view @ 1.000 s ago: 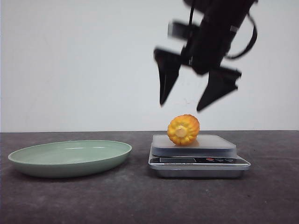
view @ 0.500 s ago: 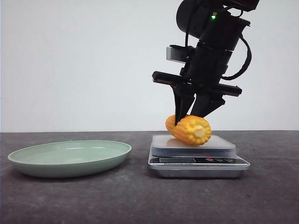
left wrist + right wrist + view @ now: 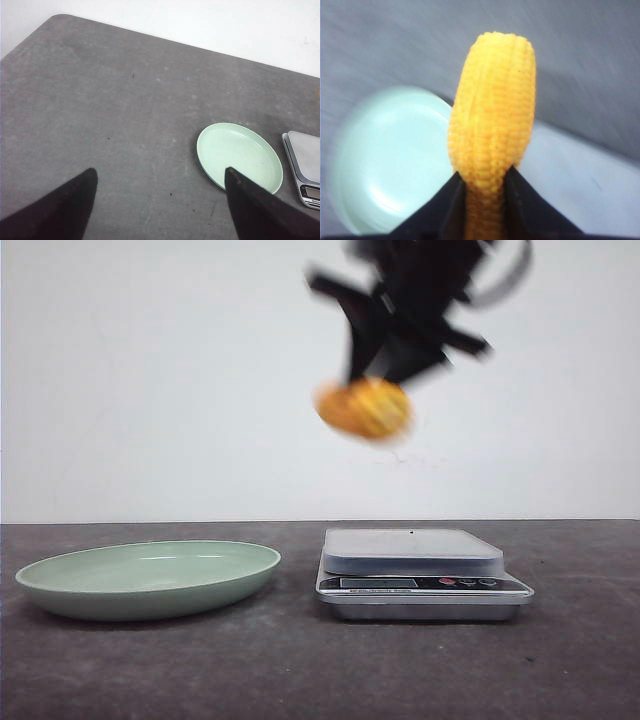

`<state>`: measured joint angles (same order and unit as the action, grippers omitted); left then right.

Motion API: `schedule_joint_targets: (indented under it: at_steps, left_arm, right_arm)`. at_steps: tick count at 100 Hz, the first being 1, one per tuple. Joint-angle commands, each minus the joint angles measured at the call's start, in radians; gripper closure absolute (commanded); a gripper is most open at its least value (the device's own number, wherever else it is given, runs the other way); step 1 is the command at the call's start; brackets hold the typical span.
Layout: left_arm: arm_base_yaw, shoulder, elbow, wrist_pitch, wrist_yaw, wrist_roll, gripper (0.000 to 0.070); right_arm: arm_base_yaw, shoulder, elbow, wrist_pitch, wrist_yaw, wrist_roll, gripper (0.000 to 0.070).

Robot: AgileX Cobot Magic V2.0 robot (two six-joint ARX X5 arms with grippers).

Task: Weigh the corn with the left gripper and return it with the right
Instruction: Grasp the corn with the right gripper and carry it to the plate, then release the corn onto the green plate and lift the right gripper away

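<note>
The right hand, clamped on the stubby orange-yellow corn cob, should lower gently onto the pale green plate (left hand spread, idle).

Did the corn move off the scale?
Yes. The corn went up, held in the right gripper, and now hangs high above the scale, slightly toward the plate.
</note>
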<state>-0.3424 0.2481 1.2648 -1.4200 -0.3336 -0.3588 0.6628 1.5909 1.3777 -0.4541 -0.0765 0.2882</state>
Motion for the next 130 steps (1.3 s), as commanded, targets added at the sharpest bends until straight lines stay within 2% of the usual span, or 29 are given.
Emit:
schedule_joint_targets:
  at_steps: [1, 14, 29, 53, 81, 88, 101, 106, 110, 130]
  left_arm:
    - [-0.001, -0.002, 0.012, 0.011, 0.001, 0.007, 0.0227]
    - [-0.001, -0.001, 0.012, 0.015, 0.001, 0.007, 0.0227]
    - [-0.001, -0.001, 0.012, -0.010, 0.001, 0.006, 0.0227]
    - [-0.001, -0.001, 0.012, -0.019, 0.002, 0.006, 0.0227]
    - [-0.001, -0.001, 0.012, -0.024, 0.002, 0.006, 0.0227]
    - [-0.001, -0.001, 0.012, -0.025, 0.002, 0.006, 0.0227]
    - [-0.001, -0.001, 0.012, -0.025, 0.002, 0.006, 0.0227]
    - [-0.001, -0.001, 0.012, -0.026, 0.002, 0.006, 0.0227]
    - [-0.001, -0.001, 0.012, -0.026, 0.002, 0.006, 0.0226]
    - [-0.001, -0.002, 0.012, -0.026, 0.002, 0.010, 0.0227]
  right_arm:
    - [0.057, 0.042, 0.041, 0.010, 0.008, -0.005, 0.0700]
    - [0.137, 0.112, 0.120, 0.019, 0.049, 0.027, 0.0700]
    - [0.193, 0.221, 0.180, 0.042, 0.051, 0.056, 0.0700]
    - [0.209, 0.399, 0.209, 0.101, 0.049, 0.127, 0.0700]
    - [0.210, 0.498, 0.209, 0.140, 0.048, 0.145, 0.0698]
    - [0.210, 0.504, 0.209, 0.141, 0.050, 0.145, 0.0633]
    - [0.210, 0.504, 0.209, 0.149, 0.051, 0.143, 0.0316]
    - [0.210, 0.504, 0.209, 0.153, 0.050, 0.143, 0.0255]
    - [0.210, 0.504, 0.209, 0.155, 0.050, 0.143, 0.0234]
    - [0.201, 0.491, 0.211, 0.152, 0.047, 0.118, 0.0234]
